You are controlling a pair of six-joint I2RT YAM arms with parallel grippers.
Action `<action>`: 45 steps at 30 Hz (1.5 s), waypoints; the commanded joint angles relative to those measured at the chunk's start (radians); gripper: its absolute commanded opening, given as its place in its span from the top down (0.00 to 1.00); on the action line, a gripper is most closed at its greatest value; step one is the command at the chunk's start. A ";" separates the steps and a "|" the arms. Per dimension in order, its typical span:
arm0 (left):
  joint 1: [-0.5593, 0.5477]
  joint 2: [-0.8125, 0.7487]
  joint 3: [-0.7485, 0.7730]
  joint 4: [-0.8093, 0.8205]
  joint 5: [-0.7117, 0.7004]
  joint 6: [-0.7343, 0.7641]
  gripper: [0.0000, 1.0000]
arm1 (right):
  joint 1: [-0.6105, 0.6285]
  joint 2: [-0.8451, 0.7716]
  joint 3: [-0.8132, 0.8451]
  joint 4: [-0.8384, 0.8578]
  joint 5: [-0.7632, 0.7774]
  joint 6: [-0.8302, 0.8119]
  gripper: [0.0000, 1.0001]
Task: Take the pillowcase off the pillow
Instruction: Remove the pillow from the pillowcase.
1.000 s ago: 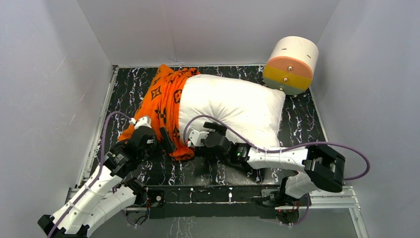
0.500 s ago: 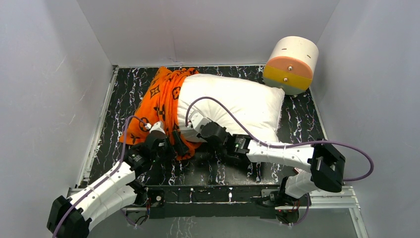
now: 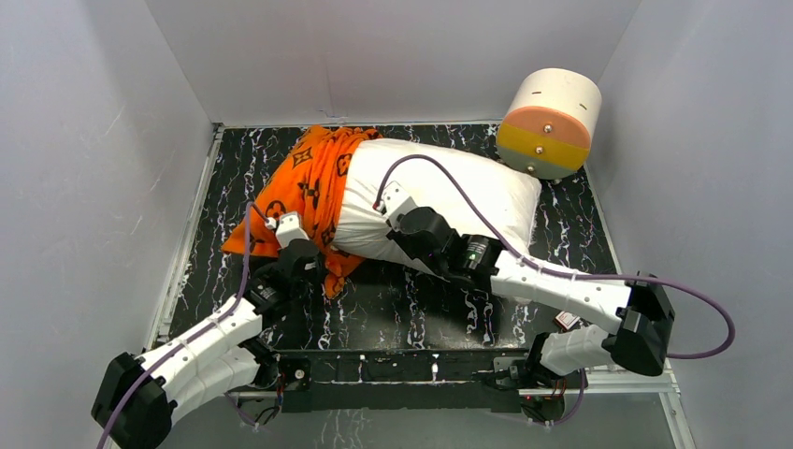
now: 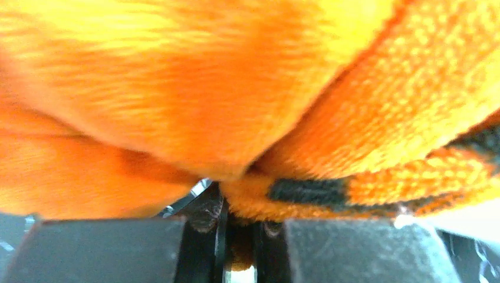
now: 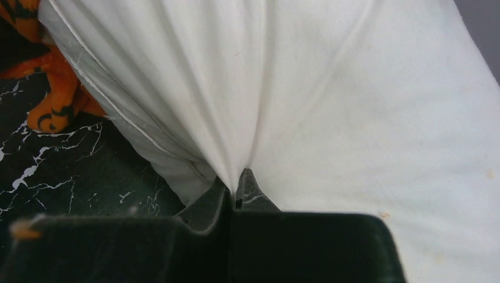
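Note:
The white pillow [image 3: 449, 196] lies across the back of the black marbled table, its left end still inside the orange pillowcase [image 3: 313, 187] printed with black motifs. My left gripper [image 3: 313, 271] is shut on the pillowcase's near hem; in the left wrist view orange fabric [image 4: 253, 194] is pinched between the jaws. My right gripper [image 3: 397, 217] is shut on the pillow's near edge. In the right wrist view white cloth [image 5: 247, 118] gathers into the closed jaws, with a bit of orange pillowcase [image 5: 56, 109] at the left.
A white and orange round drum [image 3: 549, 122] leans at the back right, touching the pillow's far corner. Grey walls close in on three sides. A purple cable [image 3: 449, 192] from the right arm arches over the pillow. Black marbled table [image 3: 411, 304] shows in front.
Both grippers have shut: the right on the pillow first, then the left on the pillowcase hem. The right arm has lifted the pillow's near edge; the pillowcase has stayed in about the same place.

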 commanded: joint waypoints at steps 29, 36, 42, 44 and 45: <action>0.014 -0.214 0.585 -0.792 0.148 0.113 0.02 | -0.106 -0.152 -0.165 -0.059 -0.158 0.162 1.00; 0.014 -0.075 0.655 -0.800 -0.003 0.164 0.02 | -0.105 -0.196 -0.198 -0.040 -0.170 0.141 1.00; 0.019 0.176 0.686 -0.672 0.107 0.320 0.02 | -0.105 -0.247 -0.235 -0.032 -0.170 0.149 1.00; 0.021 0.228 0.701 -0.655 0.141 0.347 0.02 | -0.106 -0.251 -0.236 -0.042 -0.156 0.154 1.00; 0.023 0.250 0.705 -0.658 0.130 0.353 0.02 | -0.105 -0.249 -0.237 -0.048 -0.147 0.156 1.00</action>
